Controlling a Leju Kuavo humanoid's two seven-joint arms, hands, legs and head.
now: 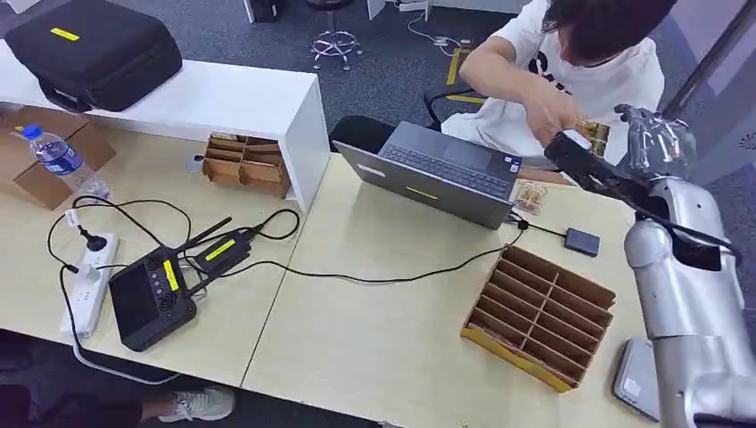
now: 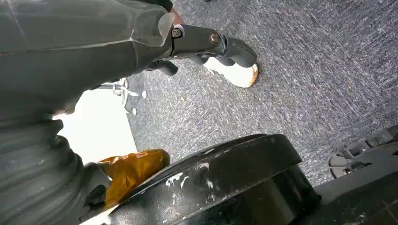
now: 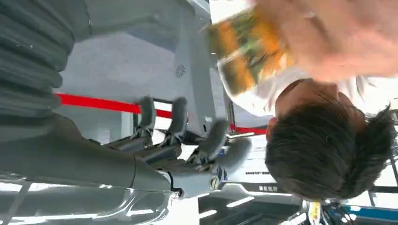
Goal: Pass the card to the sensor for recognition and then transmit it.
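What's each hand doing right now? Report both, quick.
Left hand: hanging over the floor, holding nothing; open or shut cannot be told.
Right hand: open, empty, raised toward the person.

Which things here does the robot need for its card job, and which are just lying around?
For the job: card in the person's hand; right hand; small black sensor box.
Just lying about: laptop; water bottle; black case; cardboard divider tray; power strip.

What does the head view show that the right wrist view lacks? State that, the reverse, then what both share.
Head view: the laptop, the cardboard divider tray and the small black sensor on the table. Right wrist view: a red stripe behind the right hand and its spread, empty fingers. Both: the right hand, and the person holding the card near it.
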